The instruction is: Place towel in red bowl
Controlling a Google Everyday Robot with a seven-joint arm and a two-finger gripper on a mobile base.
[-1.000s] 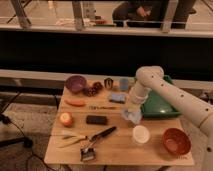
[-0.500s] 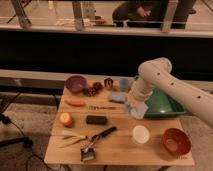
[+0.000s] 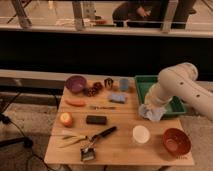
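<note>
pale towel [image 3: 151, 113] hangs from gripper [image 3: 150, 106]; one red bowl [image 3: 176, 141], one purple bowl [image 3: 76, 83].

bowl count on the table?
2: purple bowl at the back left, red bowl at the front right. The gripper hangs beside the green tray, with the towel.

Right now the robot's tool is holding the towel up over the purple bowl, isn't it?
Not quite. In the camera view the tool hangs with the towel over the table's right side, beside the green tray. That is far from the purple bowl at the back left. The red bowl sits at the front right.
</note>
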